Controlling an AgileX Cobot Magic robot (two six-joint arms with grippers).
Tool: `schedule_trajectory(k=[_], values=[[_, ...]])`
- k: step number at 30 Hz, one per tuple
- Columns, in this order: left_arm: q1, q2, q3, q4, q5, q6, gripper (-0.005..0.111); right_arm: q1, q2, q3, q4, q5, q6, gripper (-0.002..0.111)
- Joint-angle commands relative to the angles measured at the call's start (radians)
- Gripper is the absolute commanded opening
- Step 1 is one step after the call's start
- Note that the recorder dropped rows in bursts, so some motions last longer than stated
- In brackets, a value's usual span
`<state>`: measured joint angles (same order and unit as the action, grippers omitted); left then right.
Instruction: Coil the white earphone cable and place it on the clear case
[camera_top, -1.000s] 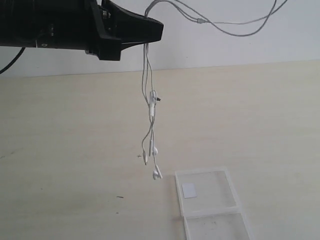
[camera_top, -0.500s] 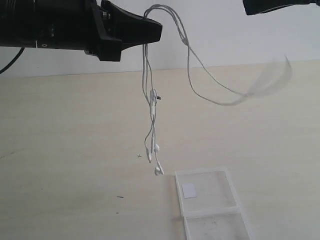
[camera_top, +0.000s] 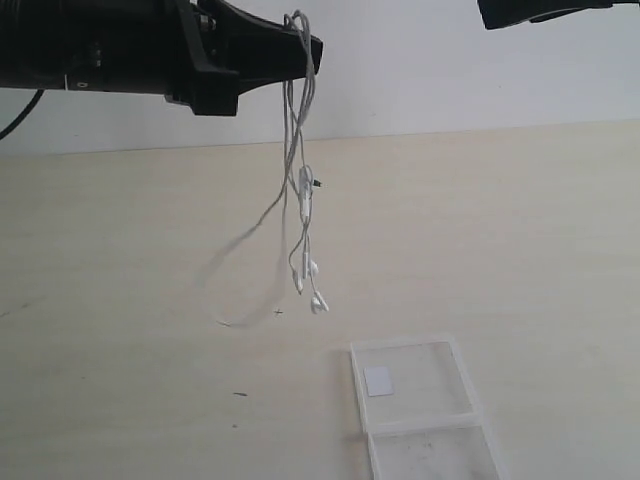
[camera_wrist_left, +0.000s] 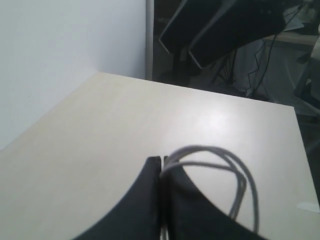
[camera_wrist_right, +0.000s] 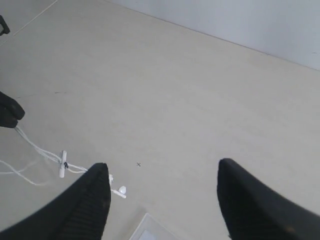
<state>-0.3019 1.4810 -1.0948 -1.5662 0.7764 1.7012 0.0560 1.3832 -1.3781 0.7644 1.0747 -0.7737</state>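
Risk of thin strands slipping out of the left hand (camera_top: 315, 50) on a quick descent. Risk of the earbuds (camera_top: 318, 303) landing on the desk (camera_top: 120, 250) short of the case (camera_top: 400, 344), as they hang off to one side of it in the exterior view. Risk also of the blurred loose loop (camera_top: 228, 322) snagging and undoing the bundle. No support from the right hand (camera_wrist_right: 162, 170): spread wide, empty, well apart.

Cable (camera_top: 303, 190): thin, white, folded in long uneven loops, pinched tight at the top by the left hand, high above the desk, earbuds near the bottom.
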Motion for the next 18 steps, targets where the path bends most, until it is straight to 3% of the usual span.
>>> schedule_trajectory(k=[1, 18], values=[[0.004, -0.031, -0.005, -0.011, -0.005, -0.008, 0.000, -0.004, -0.007, 0.004, -0.003, -0.011, -0.010, 0.061], [0.004, -0.044, -0.005, -0.002, -0.014, 0.008, 0.000, -0.004, -0.011, 0.030, 0.129, -0.030, -0.125, 0.054]])
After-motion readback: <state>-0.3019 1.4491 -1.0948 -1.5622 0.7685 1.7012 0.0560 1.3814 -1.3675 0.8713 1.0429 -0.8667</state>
